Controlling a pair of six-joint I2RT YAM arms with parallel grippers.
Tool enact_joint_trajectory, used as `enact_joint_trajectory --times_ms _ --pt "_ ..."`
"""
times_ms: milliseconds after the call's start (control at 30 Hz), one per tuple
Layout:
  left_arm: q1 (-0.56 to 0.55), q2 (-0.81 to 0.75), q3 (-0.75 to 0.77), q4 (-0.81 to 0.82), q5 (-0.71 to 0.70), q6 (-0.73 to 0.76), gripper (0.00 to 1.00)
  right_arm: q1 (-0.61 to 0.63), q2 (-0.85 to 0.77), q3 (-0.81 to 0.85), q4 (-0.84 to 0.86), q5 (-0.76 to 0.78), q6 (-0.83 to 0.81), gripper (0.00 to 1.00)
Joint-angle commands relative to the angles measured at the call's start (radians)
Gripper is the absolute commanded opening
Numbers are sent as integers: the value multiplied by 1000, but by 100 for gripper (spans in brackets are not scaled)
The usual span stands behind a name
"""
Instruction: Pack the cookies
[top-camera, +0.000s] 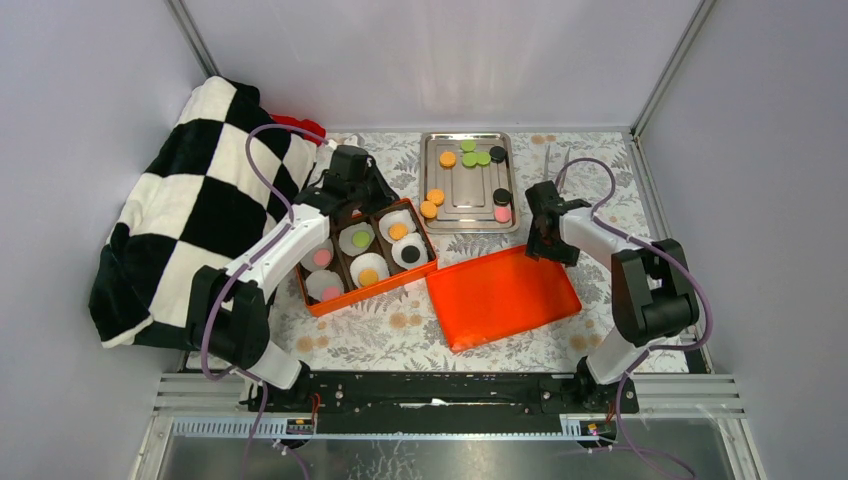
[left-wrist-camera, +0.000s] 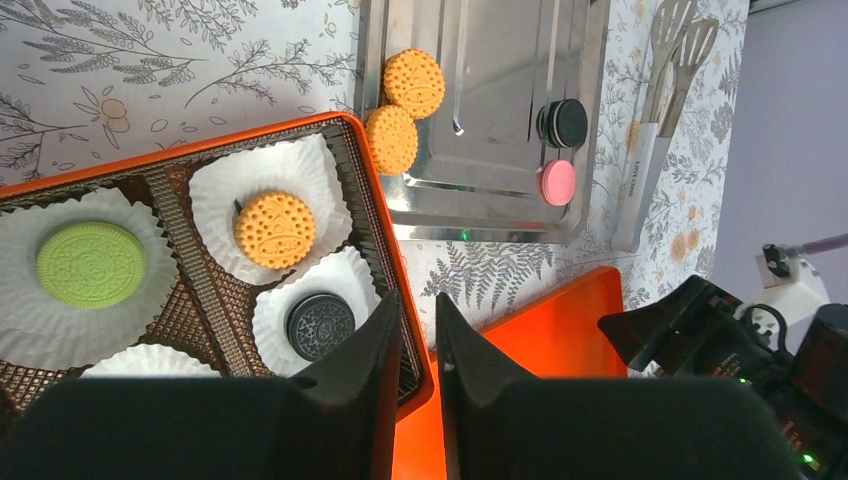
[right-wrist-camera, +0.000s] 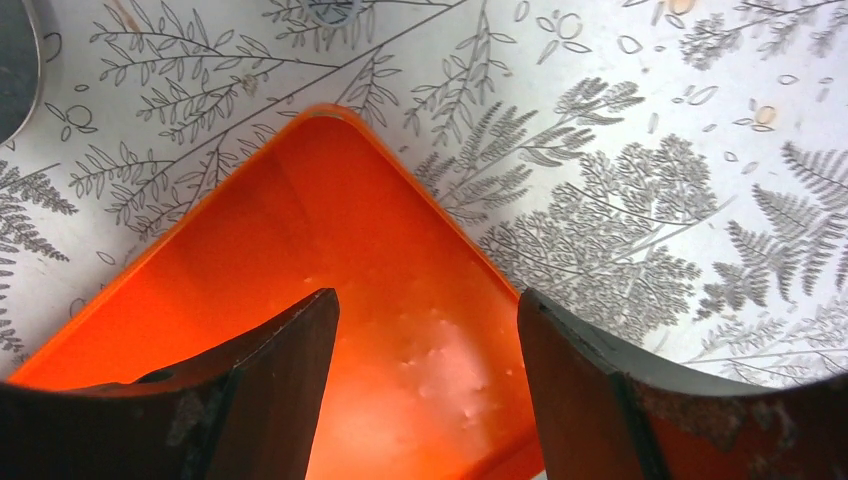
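Observation:
An orange box (top-camera: 313, 303) holds white paper cups with cookies: pink (top-camera: 322, 258), green (top-camera: 360, 239), orange (top-camera: 398, 231) and black (top-camera: 410, 254). More cookies lie on the metal tray (top-camera: 470, 215): orange (top-camera: 447, 159), green (top-camera: 469, 160), black (top-camera: 497, 153), pink (top-camera: 502, 213). My left gripper (top-camera: 383, 200) hangs over the box's far right part, jaws nearly together and empty (left-wrist-camera: 419, 305), above the box rim beside the black cookie (left-wrist-camera: 320, 326). My right gripper (top-camera: 541, 248) is open and empty (right-wrist-camera: 428, 295) over the far corner of the orange lid (right-wrist-camera: 330, 220).
The orange lid (top-camera: 500, 300) lies open side up, right of the box. Metal tongs (top-camera: 546, 160) lie right of the tray. A black-and-white checked blanket (top-camera: 190, 200) is heaped at the left, something red (top-camera: 295, 125) behind it. Grey walls enclose the table.

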Motion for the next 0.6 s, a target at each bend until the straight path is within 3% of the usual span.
enact_joint_trajectory --times_ms 0,333,400,500,567 --pt "-14 13 3 47 -3 13 23 -4 -65 -8 -55 108 -19 73" --pt "-25 -5 -11 48 -2 6 22 -93 52 -43 18 -24 -40 69" --pt "-26 -9 -11 44 -1 5 22 -109 65 -48 35 -34 -41 62" --pt "-29 -13 -2 28 -5 8 22 -125 75 -59 61 -73 -43 42" --pt "-33 -9 12 9 -8 10 23 -126 78 -68 77 -93 -42 37"
